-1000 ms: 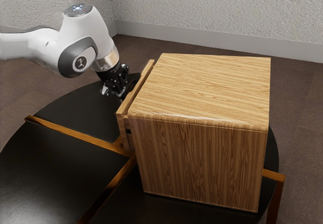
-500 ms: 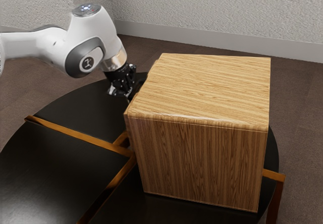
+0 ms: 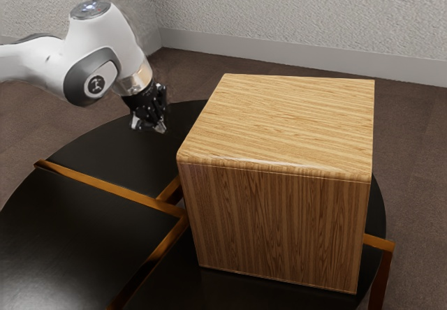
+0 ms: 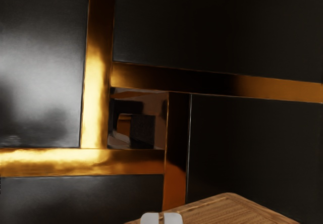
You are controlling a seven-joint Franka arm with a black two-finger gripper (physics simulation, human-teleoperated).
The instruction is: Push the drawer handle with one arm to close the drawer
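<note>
While tool (image 3: 160, 126) hangs over tbl (image 3: 105, 149), closed cab (image 3: 279, 121) nr;

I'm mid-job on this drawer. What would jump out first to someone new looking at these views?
The big wooden cabinet, a pale-topped block standing on the round black table. Next, the white arm entering from the exterior view's left, its black gripper apart from the cabinet. In the wrist view, brightly gleaming gold strips cross the tabletop.
</note>
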